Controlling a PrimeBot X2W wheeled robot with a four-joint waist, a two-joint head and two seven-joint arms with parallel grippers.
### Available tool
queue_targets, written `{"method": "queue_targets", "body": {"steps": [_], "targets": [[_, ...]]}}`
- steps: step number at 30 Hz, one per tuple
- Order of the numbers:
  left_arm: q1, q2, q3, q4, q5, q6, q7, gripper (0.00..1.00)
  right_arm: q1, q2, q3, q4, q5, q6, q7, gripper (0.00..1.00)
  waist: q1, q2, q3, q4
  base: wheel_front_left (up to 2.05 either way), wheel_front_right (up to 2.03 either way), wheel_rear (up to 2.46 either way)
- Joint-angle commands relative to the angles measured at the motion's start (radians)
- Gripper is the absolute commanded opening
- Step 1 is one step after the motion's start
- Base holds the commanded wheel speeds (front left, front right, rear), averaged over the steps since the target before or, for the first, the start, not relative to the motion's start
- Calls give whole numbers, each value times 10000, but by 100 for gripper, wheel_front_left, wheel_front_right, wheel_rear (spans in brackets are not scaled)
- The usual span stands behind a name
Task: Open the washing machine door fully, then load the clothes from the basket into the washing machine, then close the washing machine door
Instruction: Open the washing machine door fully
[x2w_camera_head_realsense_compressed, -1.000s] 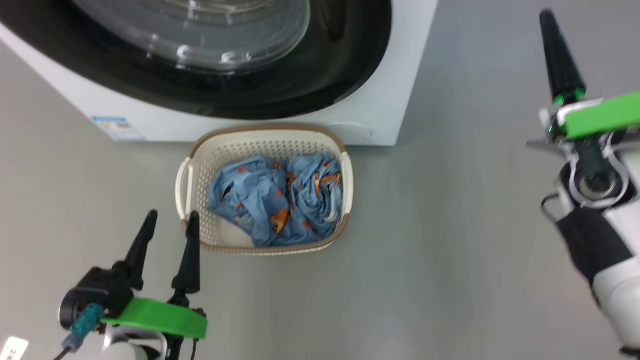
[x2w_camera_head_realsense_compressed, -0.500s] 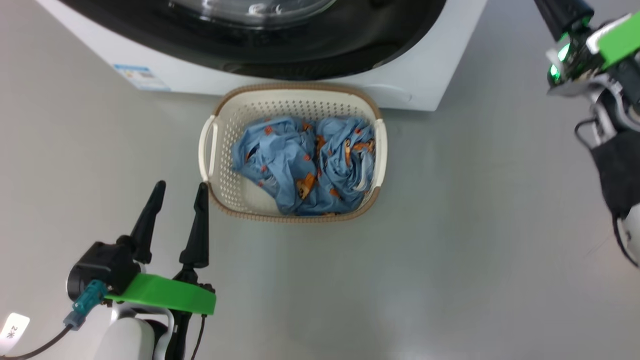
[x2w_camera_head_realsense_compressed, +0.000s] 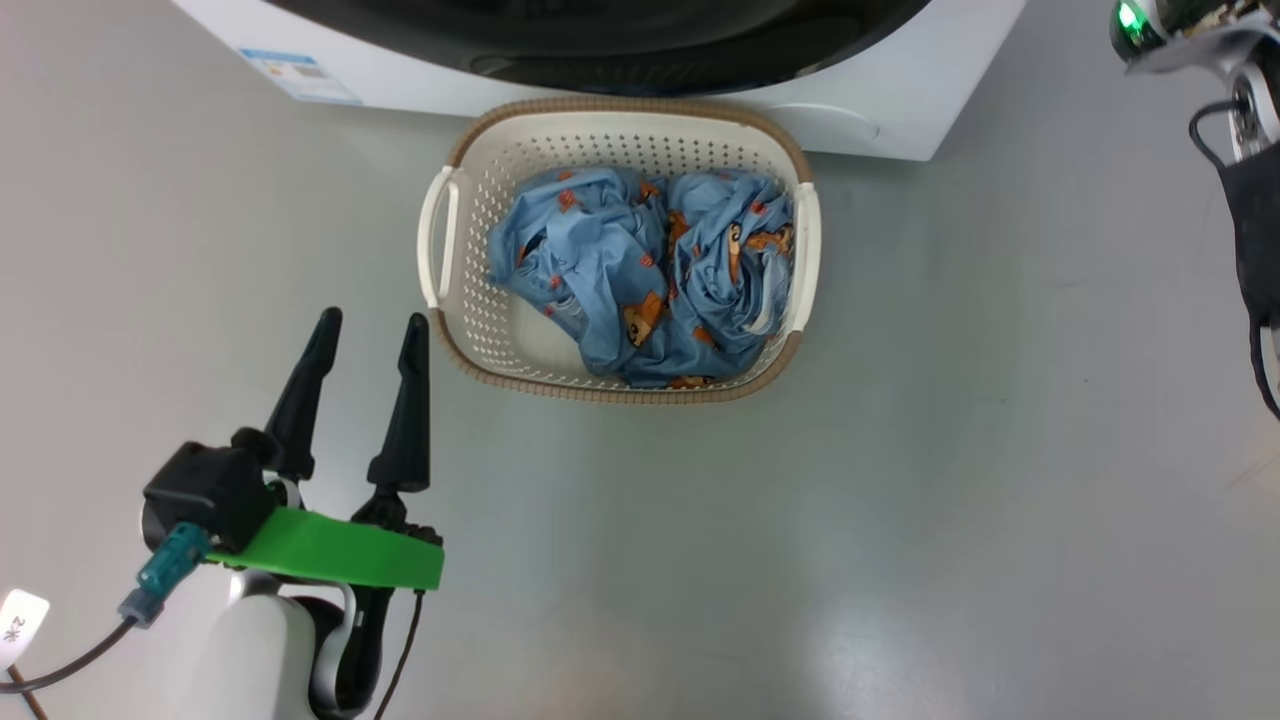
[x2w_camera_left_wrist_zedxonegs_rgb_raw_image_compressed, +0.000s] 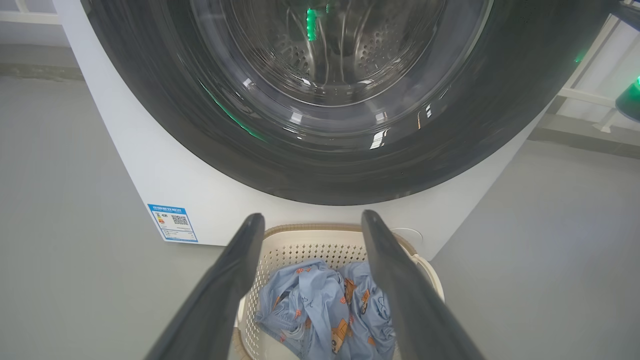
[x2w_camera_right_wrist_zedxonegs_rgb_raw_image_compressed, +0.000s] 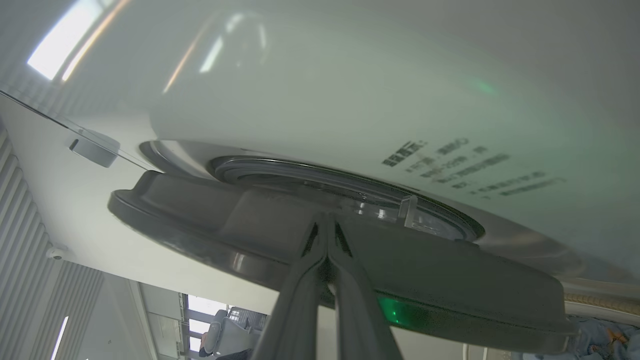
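Note:
The white washing machine (x2w_camera_head_realsense_compressed: 880, 110) stands at the top of the head view, with the black rim of the washing machine door (x2w_camera_head_realsense_compressed: 600, 40) showing. On the floor before it sits the cream basket (x2w_camera_head_realsense_compressed: 620, 125) holding crumpled light blue clothes (x2w_camera_head_realsense_compressed: 640, 275). My left gripper (x2w_camera_head_realsense_compressed: 372, 325) hovers open and empty just left of the basket's near corner. The left wrist view looks between its fingers (x2w_camera_left_wrist_zedxonegs_rgb_raw_image_compressed: 312, 217) at the door (x2w_camera_left_wrist_zedxonegs_rgb_raw_image_compressed: 320, 165). My right gripper (x2w_camera_right_wrist_zedxonegs_rgb_raw_image_compressed: 326, 216) is shut, tips against the door's (x2w_camera_right_wrist_zedxonegs_rgb_raw_image_compressed: 450, 280) dark edge, which stands slightly off the machine front (x2w_camera_right_wrist_zedxonegs_rgb_raw_image_compressed: 350, 90).
Grey floor (x2w_camera_head_realsense_compressed: 900, 500) spreads around the basket, open to the right and near side. My right wrist (x2w_camera_head_realsense_compressed: 1240, 100) with a dark cable hangs at the upper right. A blue label (x2w_camera_head_realsense_compressed: 300, 75) marks the machine's lower left corner. White rails (x2w_camera_left_wrist_zedxonegs_rgb_raw_image_compressed: 590, 95) stand behind the machine.
The head camera has tilted, so machine and basket slid up the picture. My right gripper has moved farther up, its fingers leaving the top edge. The left gripper stays open by the basket.

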Motion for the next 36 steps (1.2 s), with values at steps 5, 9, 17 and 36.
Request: {"method": "queue_targets", "body": {"steps": [5, 9, 17, 36], "targets": [[-145, 197, 214, -333, -133, -25, -63, 100, -595, 314, 49, -16, -326, 16, 125, 0, 0, 0, 221, 203, 0, 0, 0], [-187, 197, 144, -383, -206, -25, -63, 100, -827, 387, 84, 68, -501, 16, 208, 0, 0, 0, 322, 303, 0, 0, 0], [-226, 197, 159, -382, -288, -25, -63, 100, -844, 488, 236, 22, -672, 16, 569, 0, 0, 0, 325, 368, 0, 0, 0], [244, 197, 193, -202, -36, -25, -63, 100, 1141, 793, 726, -797, -725, 16, 1418, 0, 0, 0, -728, 148, 0, 0, 0]]}}
